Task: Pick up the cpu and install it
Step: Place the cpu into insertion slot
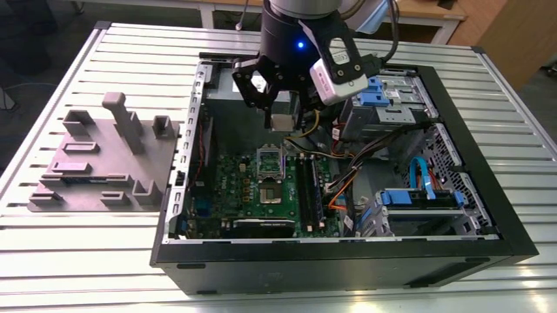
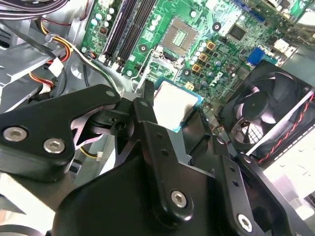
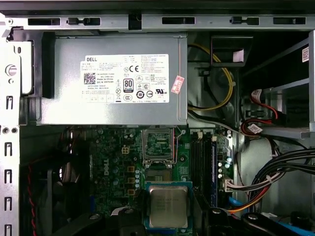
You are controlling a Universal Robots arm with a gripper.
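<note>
1. Where it hangs inside the open computer case [image 1: 348, 264], the gripper [image 1: 283, 117] is clenched on the cpu [image 2: 174, 105], its fingertips mostly hidden behind its own black linkage.
2. The cpu is held above the motherboard [image 3: 113, 167], apart from the bare socket [image 2: 179, 34].

cpu [image 2: 174, 105] partly behind jaws, fan [image 2: 268, 115] cropped

gripper [image 1: 283, 121] closed, wrist vertical

The slatted metal table [image 1: 87, 261] bears an open computer case [image 1: 331, 264] and grey fixture [image 1: 104, 153].
</note>
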